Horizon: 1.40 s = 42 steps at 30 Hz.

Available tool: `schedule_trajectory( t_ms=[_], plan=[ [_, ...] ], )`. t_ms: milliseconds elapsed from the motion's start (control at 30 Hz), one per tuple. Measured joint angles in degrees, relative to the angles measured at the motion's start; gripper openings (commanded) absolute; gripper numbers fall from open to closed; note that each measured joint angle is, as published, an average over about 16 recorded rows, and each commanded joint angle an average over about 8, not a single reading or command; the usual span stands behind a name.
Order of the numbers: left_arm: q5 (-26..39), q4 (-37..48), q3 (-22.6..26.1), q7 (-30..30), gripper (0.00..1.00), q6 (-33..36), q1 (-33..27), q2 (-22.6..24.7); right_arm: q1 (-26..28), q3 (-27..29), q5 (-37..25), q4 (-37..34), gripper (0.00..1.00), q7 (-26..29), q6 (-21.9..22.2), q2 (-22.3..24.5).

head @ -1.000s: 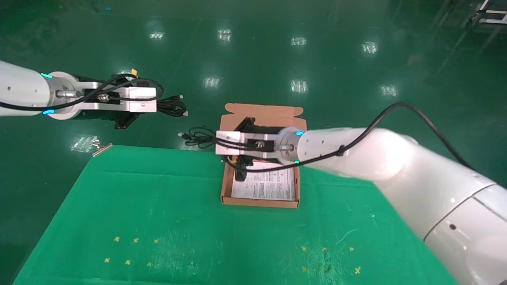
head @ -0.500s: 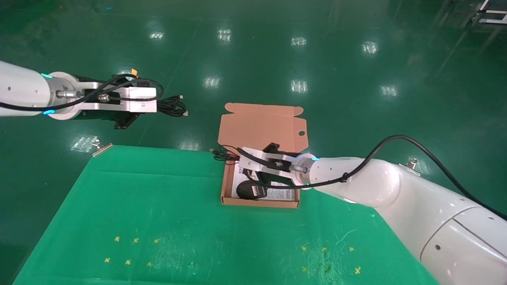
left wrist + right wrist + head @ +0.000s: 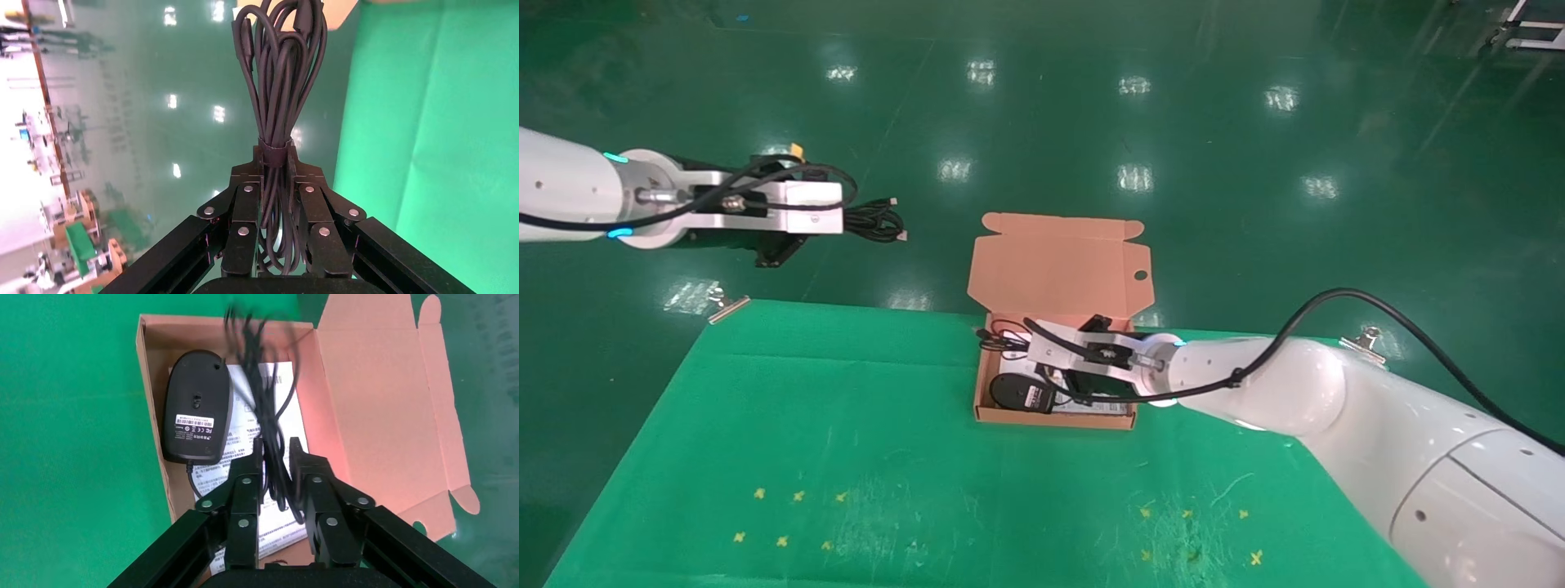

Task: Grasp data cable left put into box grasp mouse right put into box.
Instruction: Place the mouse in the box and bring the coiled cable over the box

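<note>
The orange-brown box [image 3: 1054,420] stands open at the table's far edge, its lid [image 3: 1058,261] folded back. The black mouse [image 3: 1017,394] lies upside down in it on the white sheet [image 3: 242,422], label up, as the right wrist view shows [image 3: 196,410]. My right gripper [image 3: 1046,359] is low over the box. Its jaws stand slightly apart [image 3: 276,447], with the mouse's thin cord [image 3: 269,386] hanging loosely between them. My left gripper [image 3: 842,220] is held high beyond the table's left far corner, shut [image 3: 276,153] on the data cable [image 3: 281,79], which sticks out of it [image 3: 874,220].
The table is covered in green cloth [image 3: 846,457] with small yellow cross marks [image 3: 789,514]. Metal clips sit at its far corners [image 3: 730,305] [image 3: 1365,336]. Shiny green floor lies beyond the far edge. The box's lid leans out past that edge.
My right gripper came down from in front of the lid into the box. The mouse went down with it and now lies in the box. The left arm has not moved.
</note>
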Motion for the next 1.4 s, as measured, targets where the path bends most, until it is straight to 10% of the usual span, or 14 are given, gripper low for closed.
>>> schedule_trajectory(
  t_ms=[1400],
  plan=[
    [-20.8,26.2,1.9,33.1,0.0,-20.0,13.6,21.0,5.2,-2.3,-8.4,21.2,1.0,11.5,-0.5,24.7]
  ],
)
